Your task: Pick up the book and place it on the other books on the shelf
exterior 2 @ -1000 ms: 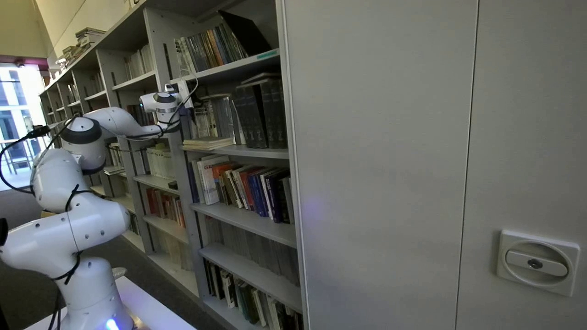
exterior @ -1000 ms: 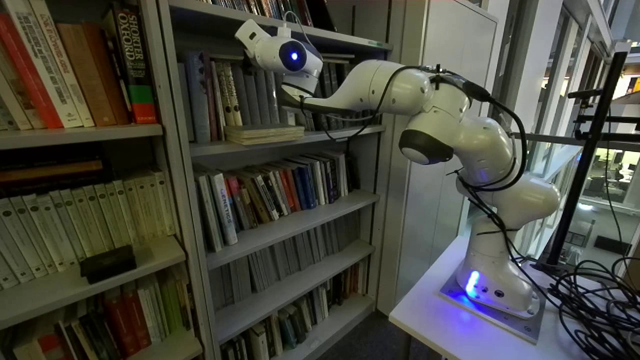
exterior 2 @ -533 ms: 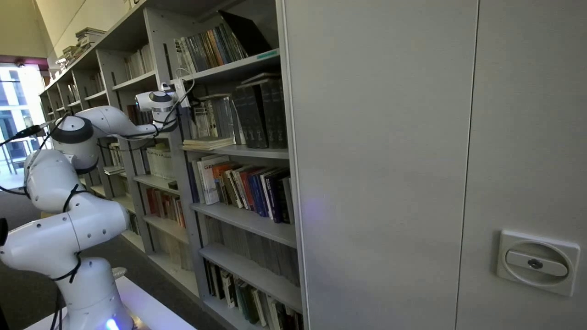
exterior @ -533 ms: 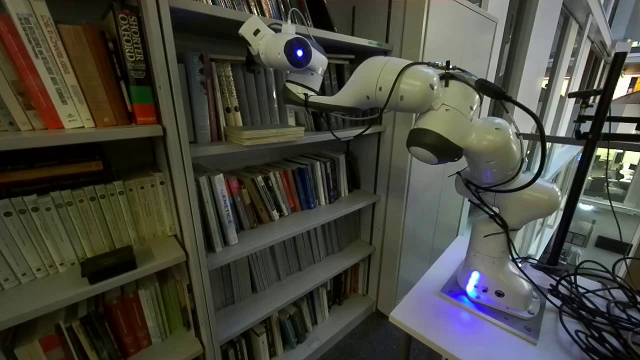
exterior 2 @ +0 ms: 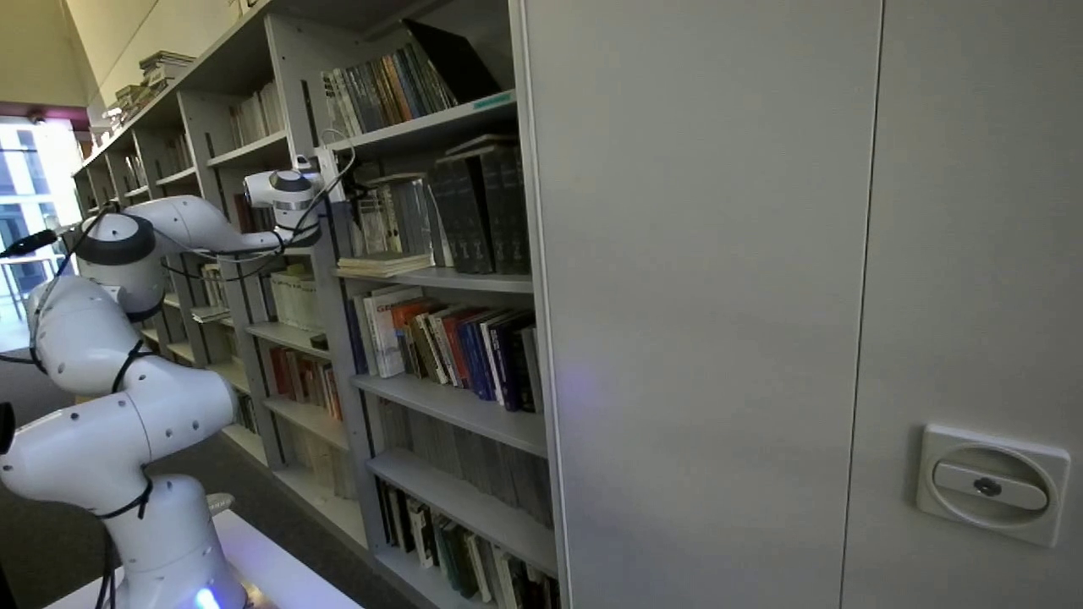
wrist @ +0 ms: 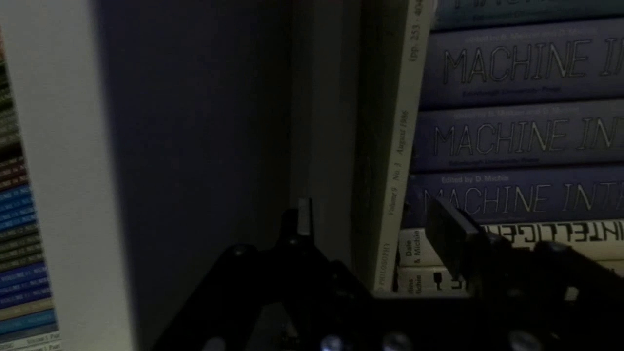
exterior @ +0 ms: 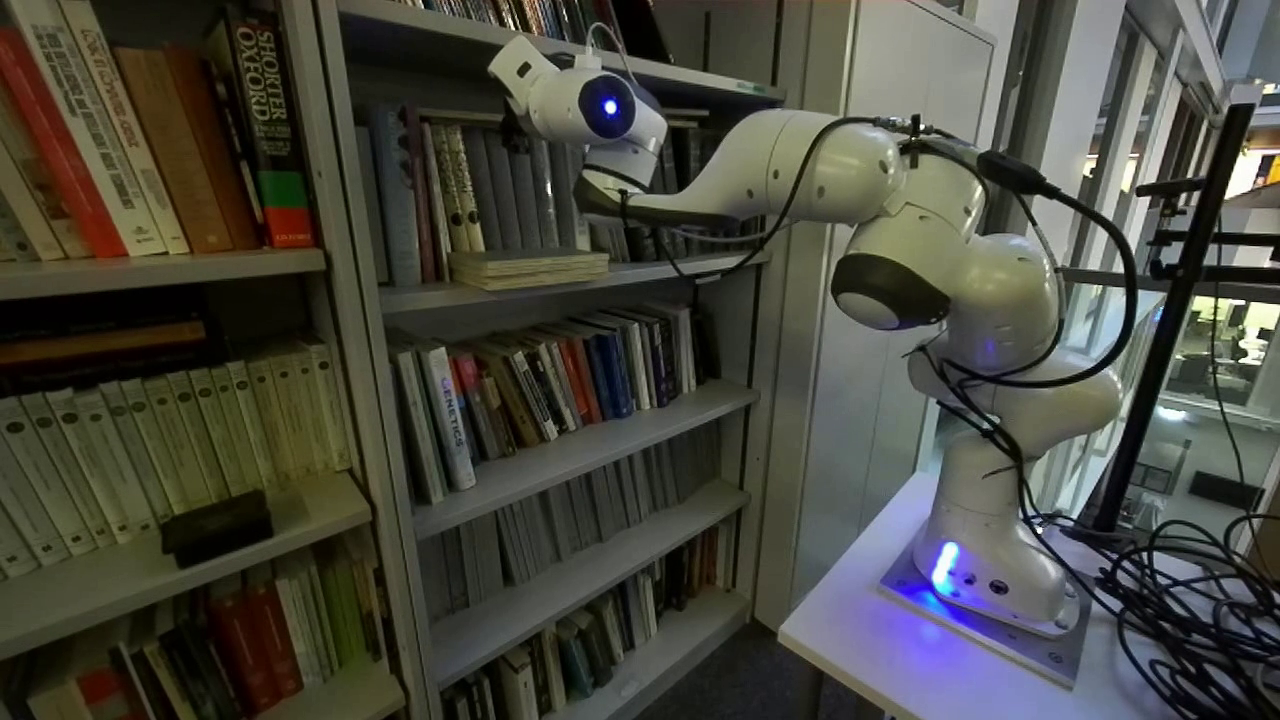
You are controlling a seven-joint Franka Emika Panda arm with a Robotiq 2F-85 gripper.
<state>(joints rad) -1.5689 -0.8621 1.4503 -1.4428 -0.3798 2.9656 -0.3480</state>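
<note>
The olive-tan book (wrist: pixel 402 146) lies flat on top of the other books (wrist: pixel 487 139), whose upright spines appear turned sideways in the wrist view. My gripper (wrist: pixel 376 217) is open in front of them, and nothing is held. Its fingertips stand apart, with the book's spine showing beyond the gap. In an exterior view the book (exterior: pixel 458 115) is a thin strip over the row, which stands on the grey shelf (exterior: pixel 420 298). The gripper (exterior: pixel 515 135) is a small dark shape there, partly hidden by the wrist.
A low stack of tan books (exterior: pixel 530 268) lies at the front of the same shelf. Just above the row runs another shelf board (wrist: pixel 53 170). Dark volumes (exterior 2: pixel 474 211) stand at the cabinet end. A cable (exterior: pixel 730 265) hangs beneath the forearm.
The arm has moved slightly at the bookcase, its wrist shifting right in one exterior picture and left in the other. The book on the row keeps its place.
</note>
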